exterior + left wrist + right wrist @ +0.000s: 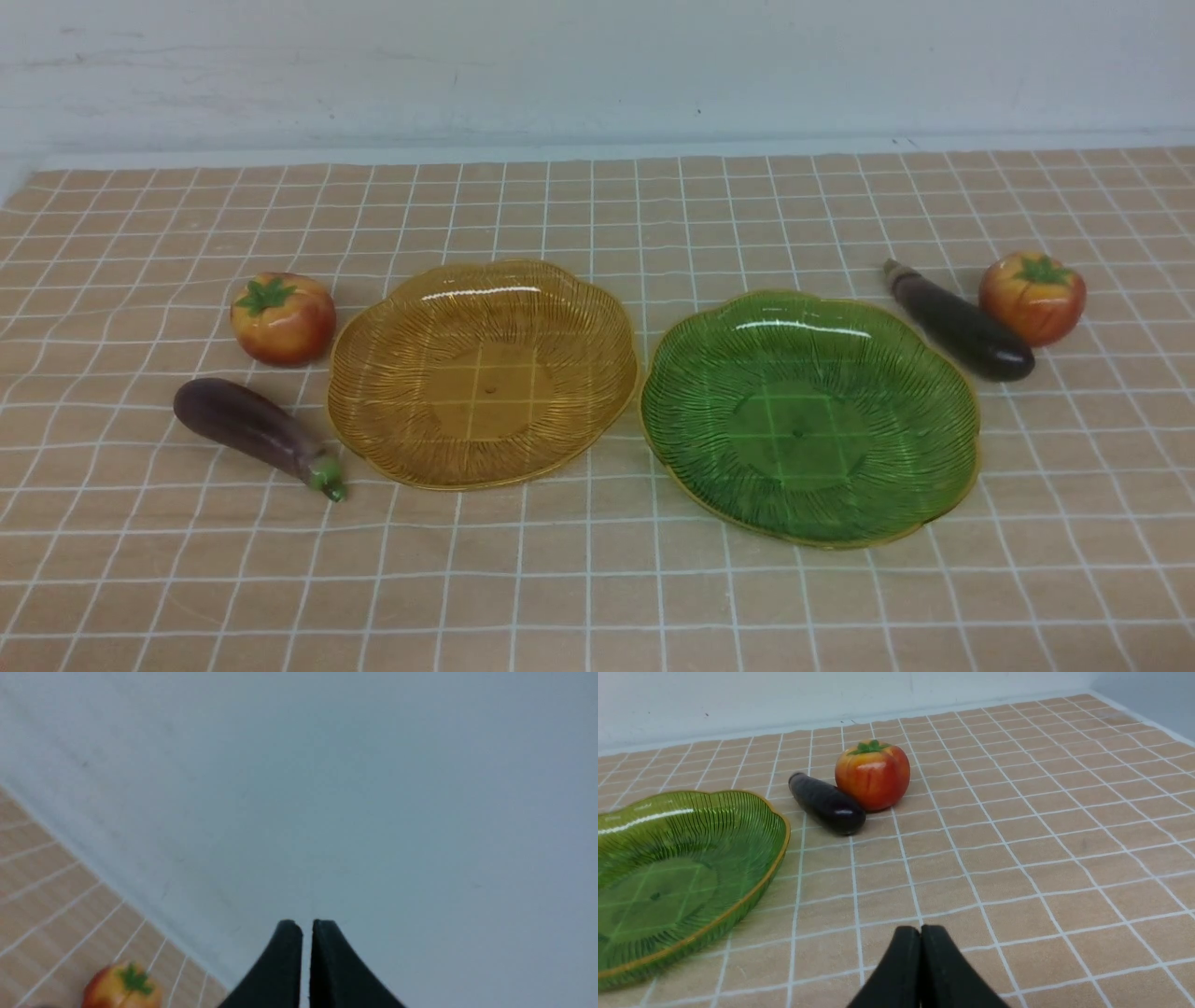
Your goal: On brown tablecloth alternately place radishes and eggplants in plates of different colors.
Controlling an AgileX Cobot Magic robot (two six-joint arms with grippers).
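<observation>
On the brown tablecloth (597, 579) an amber-yellow plate (481, 371) and a green plate (808, 415) lie side by side, both empty. Left of the amber plate sit a radish (282, 317) and a purple eggplant (257, 431) with a green stem. Right of the green plate lie a near-black eggplant (960, 323) and a second radish (1032, 296). Neither gripper shows in the front view. My left gripper (307, 926) is shut and empty, facing the wall, with a radish (122, 988) off to its side. My right gripper (920, 931) is shut and empty, short of the near-black eggplant (826, 803), radish (872, 775) and green plate (682, 868).
A pale wall (597, 65) runs along the cloth's far edge. Bare cloth stretches in front of the plates and behind them.
</observation>
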